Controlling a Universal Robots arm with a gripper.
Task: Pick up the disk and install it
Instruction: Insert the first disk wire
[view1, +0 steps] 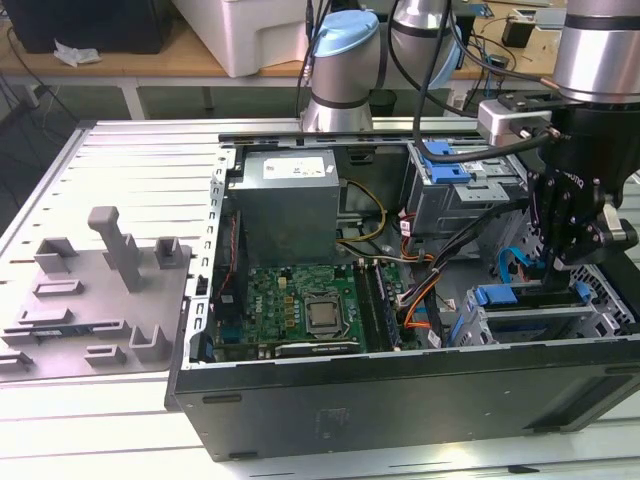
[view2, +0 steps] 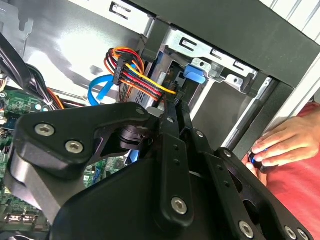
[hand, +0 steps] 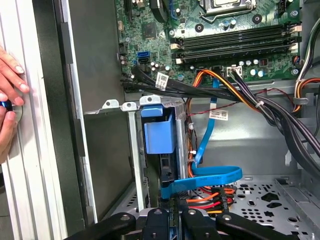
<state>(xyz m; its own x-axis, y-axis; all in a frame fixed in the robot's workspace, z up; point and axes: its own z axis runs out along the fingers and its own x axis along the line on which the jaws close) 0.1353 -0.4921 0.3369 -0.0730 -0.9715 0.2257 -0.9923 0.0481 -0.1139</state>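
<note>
I hang over the open case (view1: 400, 400), which lies on its side on the table (view1: 130, 150), at the exterior view's right. I am lowered into the corner where the drive cage (view1: 535, 322) sits, just beside the case's near wall.

The disk (view1: 505, 296) stands on edge in that cage. Its blue bracket shows in both wrist views (hand: 159, 134) (view2: 195, 75), level with the cage's metal tabs. My jaws are drawn narrow, their tips down at the disk's edge. I cannot tell whether they pinch it or only rest against it.

A blue cable (hand: 210, 177) loops just beside the disk, and a bundle of orange, red and yellow wires (view2: 135, 70) runs to its end. Past the cage lie the motherboard (view1: 300, 300) and, farther back, the grey power supply (view1: 290, 195). A second blue bracket (view1: 445, 160) sits in the far cage.

A person's hand (view2: 282, 145) rests outside the case wall, fingers around something small and blue. A grey fixture (view1: 100, 290) lies on the table, well apart, at the exterior view's left.
</note>
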